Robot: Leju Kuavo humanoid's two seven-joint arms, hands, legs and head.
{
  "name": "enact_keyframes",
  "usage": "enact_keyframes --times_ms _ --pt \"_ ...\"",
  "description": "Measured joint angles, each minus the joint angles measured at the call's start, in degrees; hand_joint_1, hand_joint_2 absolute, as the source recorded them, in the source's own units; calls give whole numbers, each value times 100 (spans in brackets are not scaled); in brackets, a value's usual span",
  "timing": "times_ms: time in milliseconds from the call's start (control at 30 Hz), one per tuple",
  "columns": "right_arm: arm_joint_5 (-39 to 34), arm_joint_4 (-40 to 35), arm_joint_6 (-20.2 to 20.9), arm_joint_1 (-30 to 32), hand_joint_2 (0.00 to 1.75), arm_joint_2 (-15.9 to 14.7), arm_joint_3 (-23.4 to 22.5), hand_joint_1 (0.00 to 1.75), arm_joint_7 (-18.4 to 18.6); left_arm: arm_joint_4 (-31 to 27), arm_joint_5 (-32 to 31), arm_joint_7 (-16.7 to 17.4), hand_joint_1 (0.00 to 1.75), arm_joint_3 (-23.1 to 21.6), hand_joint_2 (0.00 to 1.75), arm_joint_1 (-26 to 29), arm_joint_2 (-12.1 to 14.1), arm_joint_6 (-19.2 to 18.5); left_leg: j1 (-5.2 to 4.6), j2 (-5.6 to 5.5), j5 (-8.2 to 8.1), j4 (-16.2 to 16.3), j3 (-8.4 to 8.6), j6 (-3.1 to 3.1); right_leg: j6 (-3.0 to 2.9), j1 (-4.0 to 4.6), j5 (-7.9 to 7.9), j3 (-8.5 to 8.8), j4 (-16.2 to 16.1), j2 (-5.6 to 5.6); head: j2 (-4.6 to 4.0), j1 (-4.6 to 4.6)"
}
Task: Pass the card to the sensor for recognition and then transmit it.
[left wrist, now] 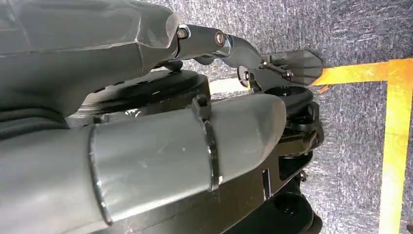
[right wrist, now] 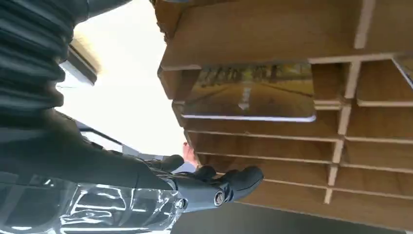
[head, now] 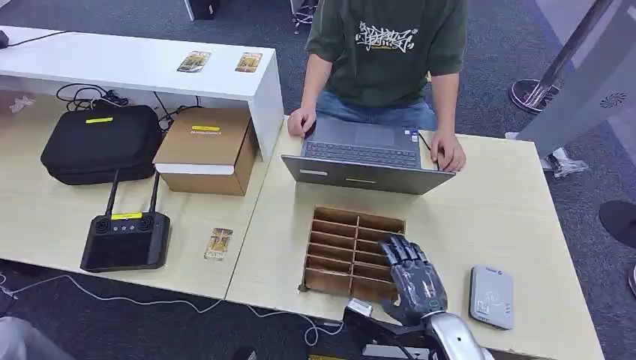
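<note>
Your right hand [head: 411, 279] hangs over the near right corner of the wooden slotted rack [head: 330, 247], its dark fingers [head: 401, 251] stretched forward and a little apart over the dividers, and they grip nothing that you can see. From the right wrist view the fingertips [right wrist: 243, 178] sit just beside the rack's slats without closing on anything. In that same view a card [right wrist: 248, 92], printed with a road scene, stands in one of the rack's slots, near the hand but not touching it. The grey sensor pad [head: 492, 296] lies flat on the light wooden table [head: 510, 217], just to the right of your hand and near the table's front edge. A second card [head: 218, 244] lies on the left table beside the black controller with two antennas [head: 124, 236], well apart from the rack. Two more cards [head: 195, 61] rest on the white shelf [head: 135, 64] at the back. A person sits across the table with hands at either side of a grey laptop [head: 364, 157]. Your left hand [left wrist: 272, 61] hangs down over grey carpet marked with yellow tape [left wrist: 397, 141]; how its fingers lie you cannot tell from there.
</note>
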Motion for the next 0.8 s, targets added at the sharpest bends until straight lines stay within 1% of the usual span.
enact_keyframes --times_ms 433,800 --pt "39 -85 -2 51 175 -279 -30 0 59 0 -76 -9 0 0 0 4 0 4 0 0 0 0 1 0 0 0 0 0 0 0 0 0" --pt "46 -582 -114 265 175 -354 -118 0 168 0 -94 -52 0 0 0 15 -4 13 0 1 0 0 1 0 0 0 0 -1 0 1 0 2"
